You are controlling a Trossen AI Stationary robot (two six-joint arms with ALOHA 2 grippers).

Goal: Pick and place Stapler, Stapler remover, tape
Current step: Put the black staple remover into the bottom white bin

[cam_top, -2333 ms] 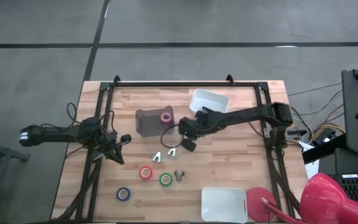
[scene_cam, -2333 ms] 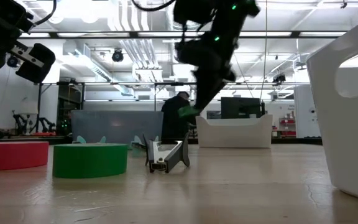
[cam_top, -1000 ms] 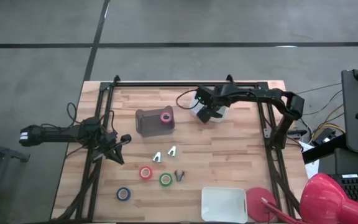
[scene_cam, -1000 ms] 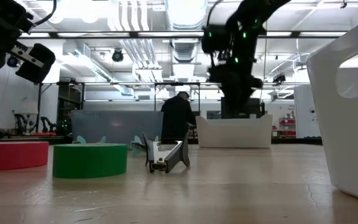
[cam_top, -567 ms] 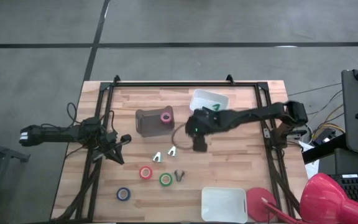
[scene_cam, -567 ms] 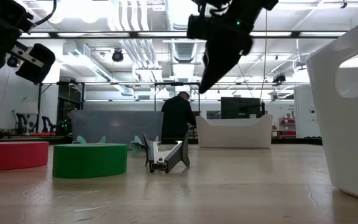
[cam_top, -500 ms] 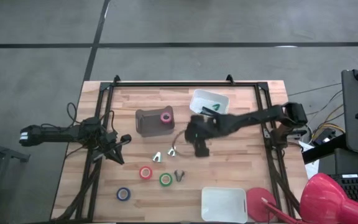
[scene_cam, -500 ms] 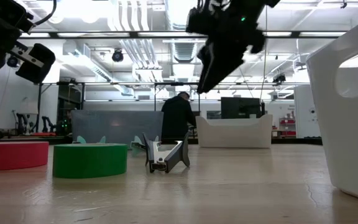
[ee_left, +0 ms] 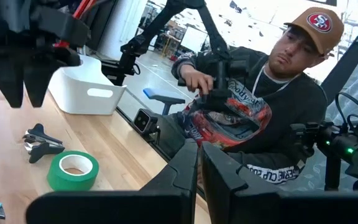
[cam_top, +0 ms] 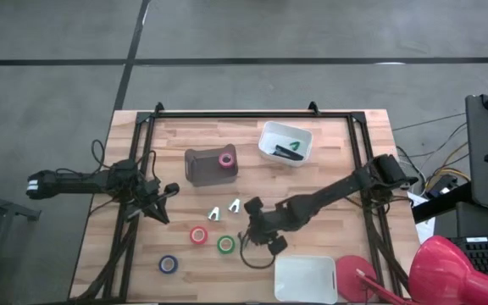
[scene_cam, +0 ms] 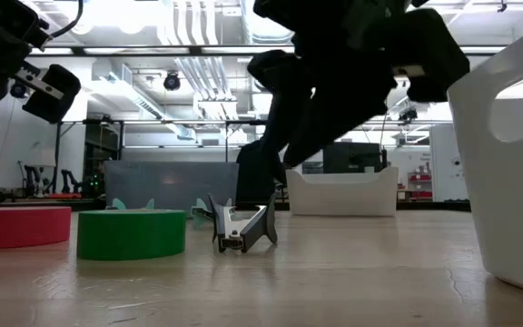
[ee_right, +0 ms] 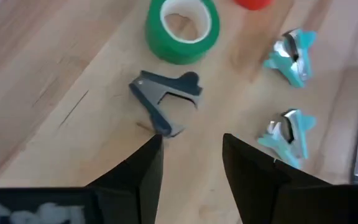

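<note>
Right gripper (ee_right: 188, 158), jaws spread, hovers over the dark stapler remover (ee_right: 165, 98) beside green tape (cam_top: 225, 244), mid-desk toward the front edge. Far bin (cam_top: 270, 130) holds a dark item (probably the stapler). Removers and four tapes remain. Left gripper (cam_top: 161, 194) idles at the left edge, jaws seemingly together.

The worktop (cam_top: 329, 169) is pale wood with visible grain, framed in black. On it sit a red tape roll (cam_top: 198, 235), a green one (cam_top: 225, 244), a blue one (cam_top: 169, 264), and a pink one (cam_top: 225, 159) on a grey-brown block (cam_top: 203, 166). Two staple removers (ee_right: 289, 93) are teal, a third (ee_right: 165, 94) dark slate. Both bins (cam_top: 285, 142) are white; the arms are black.
</note>
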